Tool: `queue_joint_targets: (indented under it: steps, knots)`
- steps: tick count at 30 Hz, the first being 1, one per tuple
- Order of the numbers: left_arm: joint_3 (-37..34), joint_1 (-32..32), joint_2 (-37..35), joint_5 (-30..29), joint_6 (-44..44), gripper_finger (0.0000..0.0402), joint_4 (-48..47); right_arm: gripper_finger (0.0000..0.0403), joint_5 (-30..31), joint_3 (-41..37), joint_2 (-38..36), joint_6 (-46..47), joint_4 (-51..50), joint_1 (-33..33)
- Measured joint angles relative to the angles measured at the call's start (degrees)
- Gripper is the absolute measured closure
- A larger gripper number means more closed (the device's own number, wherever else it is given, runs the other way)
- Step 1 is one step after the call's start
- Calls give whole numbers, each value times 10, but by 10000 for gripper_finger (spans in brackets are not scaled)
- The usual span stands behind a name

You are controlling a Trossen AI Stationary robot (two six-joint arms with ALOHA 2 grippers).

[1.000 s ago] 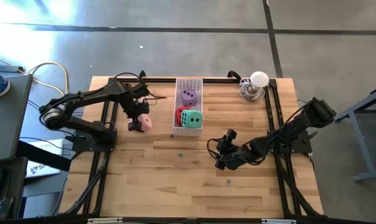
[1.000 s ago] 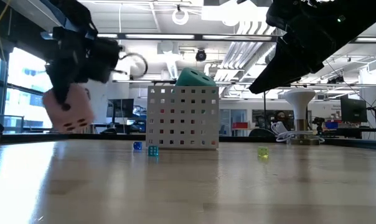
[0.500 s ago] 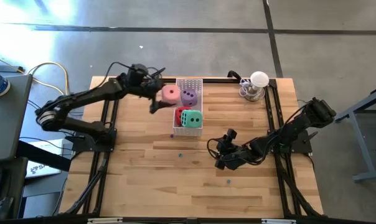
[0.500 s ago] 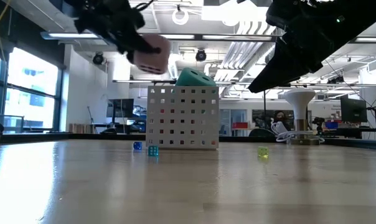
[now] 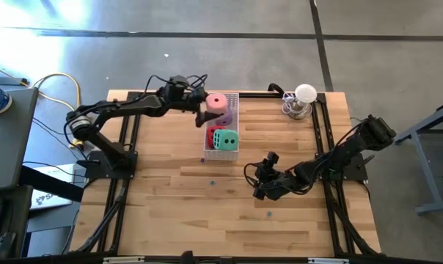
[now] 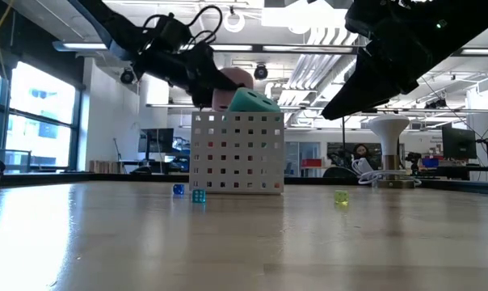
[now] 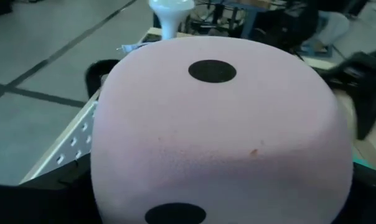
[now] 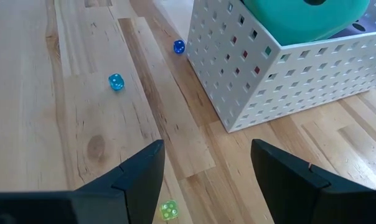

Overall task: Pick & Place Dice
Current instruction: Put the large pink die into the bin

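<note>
My left gripper (image 5: 205, 111) holds the pink die (image 5: 217, 102), which hangs over the far half of the white perforated tray (image 5: 232, 96). The pink die (image 7: 219, 130) fills the left wrist view. The green die (image 5: 225, 138) and the red die (image 5: 210, 134) lie in the tray's near half. The purple die (image 5: 224, 117) sits behind them, partly under the pink one. In the low view the pink die (image 6: 231, 83) is above the tray's rim, beside the green die (image 6: 254, 100). My right gripper (image 5: 257, 183) stands open over the table, right of the tray's near end, with nothing in it. My left gripper pinches the pink die by two opposite sides (image 7: 106, 162) between its two fingers. The fingers come nearly level from the table's left, slanting slightly down. The die is lifted clear and hangs above the tray, a one-pip face turned up.
Small dice lie on the wood near the tray: two blue (image 8: 116, 82) (image 8: 178, 46) and one yellow-green (image 8: 169, 210). A white lamp-like stand (image 5: 303, 98) sits at the far right corner. The rest of the near table is bare wood.
My left gripper has lifted the pink die from just above the table left of the tray, then carried it up and toward the table's right, over the tray. Its wrist has tipped from pointing down to nearly level. It has kept its hold on the die.
</note>
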Motion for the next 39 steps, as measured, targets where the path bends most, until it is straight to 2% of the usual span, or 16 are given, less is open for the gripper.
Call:
queue_joint_targets:
  steps: [4, 24, 26, 29, 31, 33, 34, 36, 39]
  knots:
    - [0, -3, 12, -45, -26, 17, 13, 172, 2, 0, 0, -10, 1, 0]
    - [0, -29, 23, -74, 39, 2, 42, 172, 5, 0, 0, -9, 9, 0]
    - [0, -29, 23, -74, 43, 2, 41, 172, 43, 0, 0, -10, 17, -3]
    - [0, -29, 23, -73, 47, 2, 41, 172, 147, 0, -2, -53, 50, -12]
    - [0, -29, 26, -73, 48, 2, 43, 172, 233, 0, -8, -130, 113, -22]
    - [-1, -29, 28, -72, 46, 2, 41, 172, 273, 0, -11, -243, 212, -42]
    - [-1, -29, 30, -72, 45, 2, 41, 172, 265, 0, -12, -305, 268, -56]
    - [0, -30, 35, -72, 49, 2, 48, 172, 197, 0, -11, -407, 372, -87]
    - [-1, -31, 36, -74, 50, 2, 44, 172, 75, 0, -11, -451, 472, -146]
